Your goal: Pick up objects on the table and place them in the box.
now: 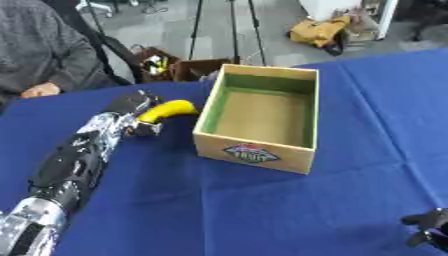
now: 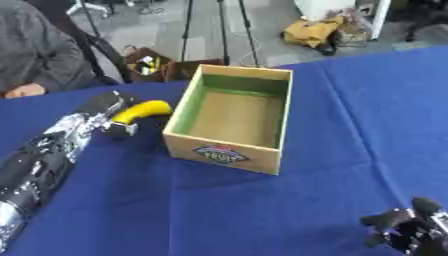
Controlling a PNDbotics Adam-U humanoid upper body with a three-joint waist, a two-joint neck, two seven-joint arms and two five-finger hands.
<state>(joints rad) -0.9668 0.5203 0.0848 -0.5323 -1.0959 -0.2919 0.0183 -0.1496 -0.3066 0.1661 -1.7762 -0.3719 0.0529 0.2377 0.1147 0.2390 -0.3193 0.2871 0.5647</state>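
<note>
banana yellow | box tan, green inside | tablecloth blue

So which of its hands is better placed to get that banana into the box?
The left. Its left hand is already at the banana, right beside the open box. The right hand sits at the table's near corner, far from both.

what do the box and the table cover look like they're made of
The box looks like wood or stiff board: tan matte walls, green-painted inside, a printed label on its front. The table cover looks like blue cloth, matte, with soft creases. The pictures leave wood or board open.
</note>
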